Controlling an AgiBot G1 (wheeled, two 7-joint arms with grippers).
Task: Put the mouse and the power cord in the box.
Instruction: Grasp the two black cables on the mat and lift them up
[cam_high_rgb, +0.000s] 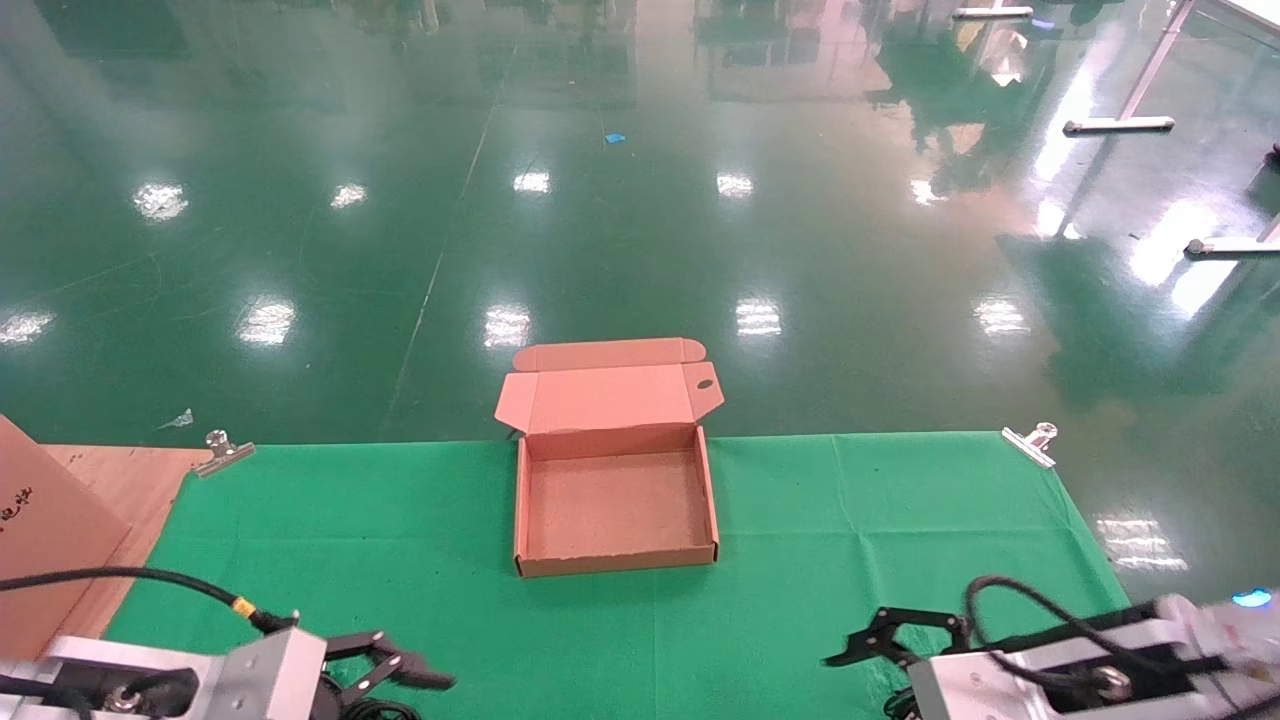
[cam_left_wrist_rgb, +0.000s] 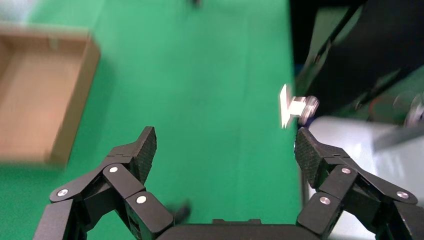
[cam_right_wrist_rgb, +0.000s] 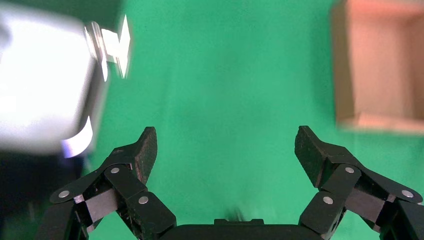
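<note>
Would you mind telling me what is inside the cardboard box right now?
The box stands open, and its bare brown floor shows with nothing on it. The near wall hides only a thin strip of floor along the front edge.

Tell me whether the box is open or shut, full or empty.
Open and empty: the box has its lid folded back past the far wall, and only bare cardboard floor shows inside, no mouse or cord.

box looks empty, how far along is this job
Done: only that the box sits open on the green cloth, lid back, with nothing in it. In hand: nothing; the left hand and right hand are both open and empty, low at the near edge. Left: everything. Neither mouse nor cord is in the box, so both go in yet.
</note>
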